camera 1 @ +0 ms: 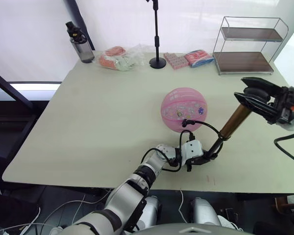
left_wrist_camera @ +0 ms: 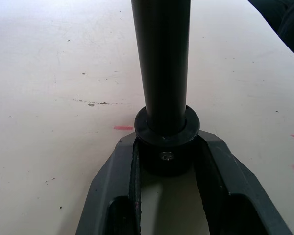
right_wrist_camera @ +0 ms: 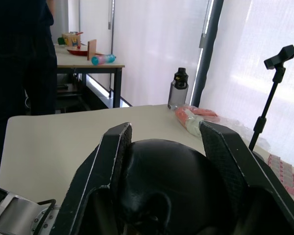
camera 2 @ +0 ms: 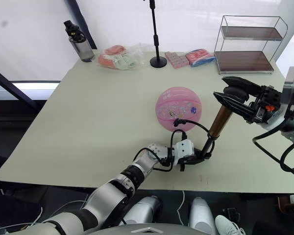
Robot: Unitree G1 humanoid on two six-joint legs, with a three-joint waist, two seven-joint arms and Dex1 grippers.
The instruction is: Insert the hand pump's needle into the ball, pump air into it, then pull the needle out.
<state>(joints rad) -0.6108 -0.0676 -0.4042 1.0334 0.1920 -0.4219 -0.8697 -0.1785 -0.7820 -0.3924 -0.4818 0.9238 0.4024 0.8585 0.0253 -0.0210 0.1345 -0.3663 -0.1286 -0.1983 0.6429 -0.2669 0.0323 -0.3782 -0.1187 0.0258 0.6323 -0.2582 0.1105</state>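
Four views: paired head eyes and two wrist cameras.
The head eyes are looking forward and down over the table (camera 1: 88, 122), sharing the ball (camera 1: 183, 109) beyond both grippers; the left wrist camera is sitting very near the pump (left_wrist_camera: 161, 63) base between its fingers; the right wrist camera is facing across the table, close behind the T-handle (right_wrist_camera: 171, 191).

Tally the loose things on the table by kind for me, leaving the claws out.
Ball: 1
Hand pump: 1
Water bottle: 1
Microphone stand: 1
Wire shelf rack: 1
Packets: 3, a clear bag, a pink checked pack, a pink-and-blue pack
Total: 8
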